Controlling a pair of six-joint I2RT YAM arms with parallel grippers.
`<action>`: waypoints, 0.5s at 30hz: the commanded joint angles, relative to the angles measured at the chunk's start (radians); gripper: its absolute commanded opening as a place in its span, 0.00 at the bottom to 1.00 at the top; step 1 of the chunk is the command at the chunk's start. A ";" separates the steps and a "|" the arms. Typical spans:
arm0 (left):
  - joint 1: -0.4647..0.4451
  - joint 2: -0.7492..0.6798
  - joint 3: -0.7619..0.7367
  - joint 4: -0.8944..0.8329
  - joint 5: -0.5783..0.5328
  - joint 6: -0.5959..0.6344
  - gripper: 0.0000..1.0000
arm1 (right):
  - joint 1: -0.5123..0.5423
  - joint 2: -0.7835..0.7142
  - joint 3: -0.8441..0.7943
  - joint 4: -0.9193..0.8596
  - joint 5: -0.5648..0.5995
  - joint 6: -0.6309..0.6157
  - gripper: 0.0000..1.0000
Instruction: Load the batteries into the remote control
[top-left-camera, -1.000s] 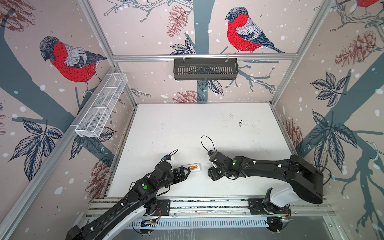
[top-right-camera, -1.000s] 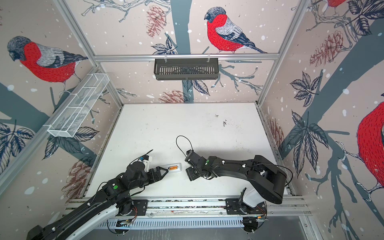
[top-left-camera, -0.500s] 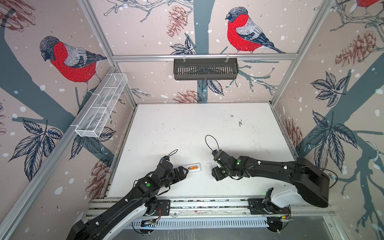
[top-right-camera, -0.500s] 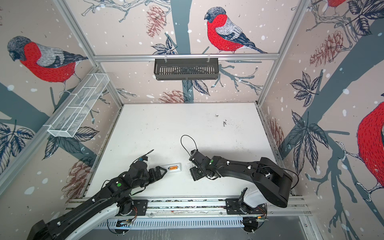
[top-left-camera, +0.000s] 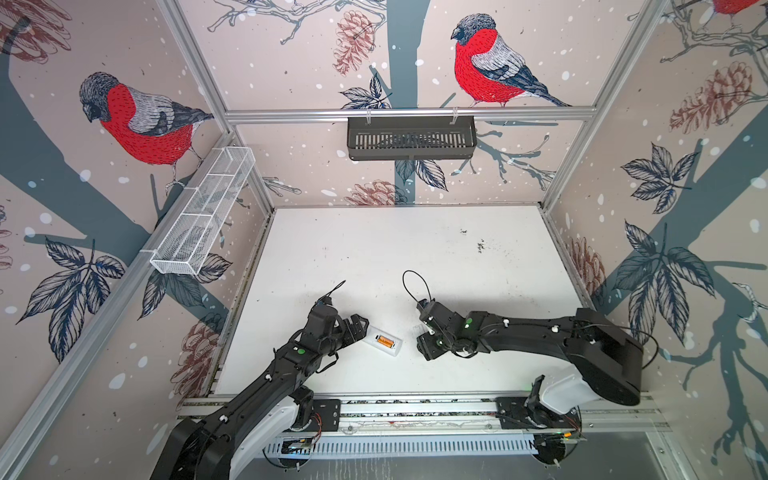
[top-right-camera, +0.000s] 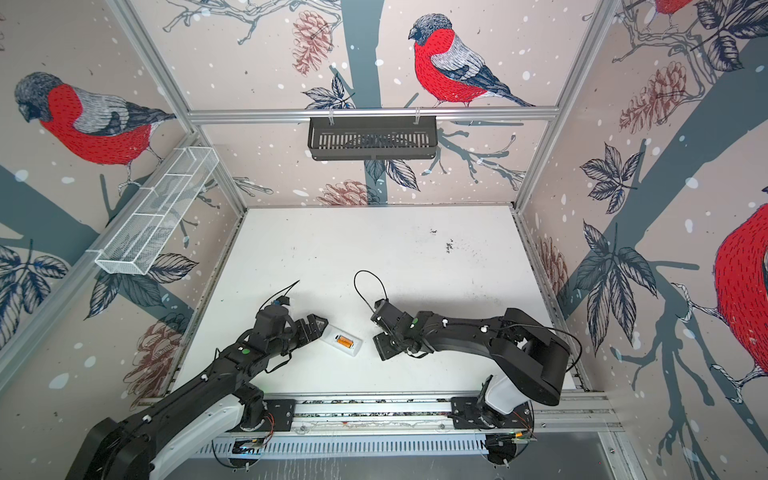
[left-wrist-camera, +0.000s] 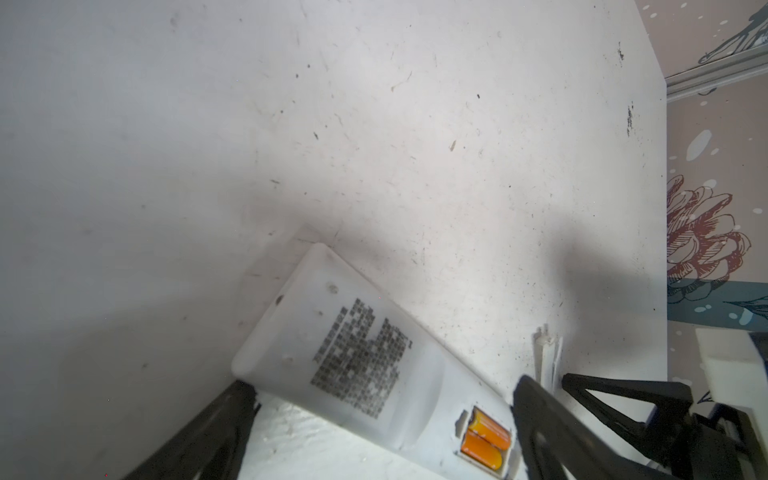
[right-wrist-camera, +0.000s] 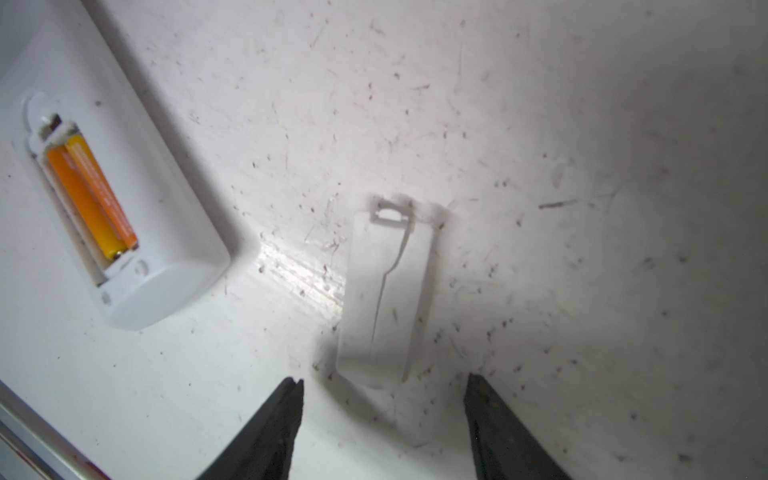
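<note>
Left gripper (top-left-camera: 358, 326) spread wide, low over the worktop (top-left-camera: 374, 249) near its front edge. In the left wrist view, fingers (left-wrist-camera: 220, 432) flanking the remote control (left-wrist-camera: 353, 345): one fingertip at a corner of the printed end, the other finger crossing the casing beside the battery bay. Nothing lifted; contact with the casing unclear.

Right gripper (top-left-camera: 422, 332) partly open and empty, facing the left one across the remote control and clear of it. In the right wrist view, fingertips (right-wrist-camera: 289, 403) parted wider than the battery cover (right-wrist-camera: 386, 291), one to each side of the cover's near end, no contact visible. Cover flat on the worktop, latch tab at the end away from the fingertips, just beside the remote control but apart from it.

Remote control flat on the worktop between the two grippers in both top views, printed back up, lying at a slant, part of its length hidden beneath the left gripper. Battery bay open and uncovered, close to the rounded end. Batteries (right-wrist-camera: 89, 191) both seated in the bay, side by side, orange-gold, parallel to the long axis of the casing; visible as a small orange patch in both top views.

Further out, bare scuffed white worktop. Black slotted basket (top-left-camera: 411, 137) hung on the back rail, white mesh tray (top-left-camera: 203, 216) on the left wall rail, bird-and-pinecone wallpaper on all sides.
</note>
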 joint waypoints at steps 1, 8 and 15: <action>0.011 0.037 0.020 0.136 0.065 0.057 0.96 | 0.003 0.026 0.013 -0.018 -0.001 0.018 0.64; 0.019 0.139 0.034 0.284 0.139 0.065 0.96 | 0.018 0.059 0.051 -0.060 0.006 0.014 0.50; 0.021 0.083 0.122 0.080 0.011 0.093 0.96 | 0.036 0.104 0.085 -0.102 0.027 0.003 0.39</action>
